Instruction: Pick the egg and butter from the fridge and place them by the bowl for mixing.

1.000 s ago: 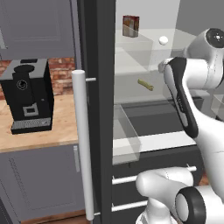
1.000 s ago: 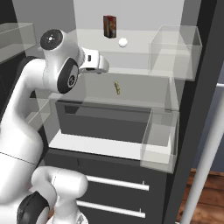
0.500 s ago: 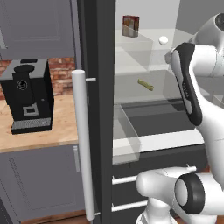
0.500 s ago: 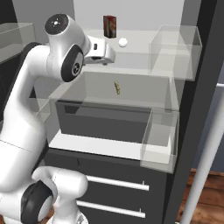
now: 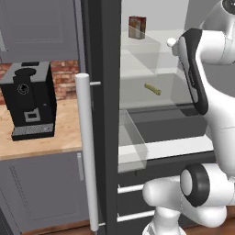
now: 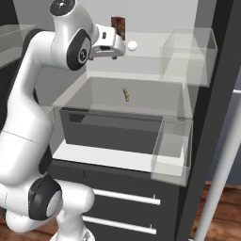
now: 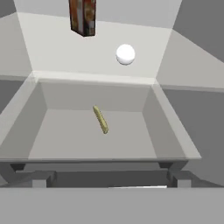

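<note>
The fridge (image 5: 103, 55) stands open. On its upper shelf lies the egg (image 6: 132, 45), a small white oval, also in the hand view (image 7: 125, 54) and half hidden behind my arm in the left base view (image 5: 171, 42). The butter (image 6: 125, 94), a thin yellowish-green stick, lies on the translucent shelf below (image 7: 100, 119) (image 5: 153, 88). My gripper (image 6: 118, 46) hovers at upper-shelf height just left of the egg, open, with nothing between its fingers. The bowl is out of view.
A reddish-brown box (image 6: 118, 26) stands behind the egg at the shelf's back. Clear door bins (image 6: 188, 54) (image 6: 172, 150) hang on the right. The door's pale bar handle (image 5: 86, 147) is in front. A black coffee machine (image 5: 30, 98) sits on the wooden counter to the left.
My arm has lifted the hand from about the butter shelf's height up to the upper shelf and closer to the egg. The gripper stays open. Egg and butter have not moved.
</note>
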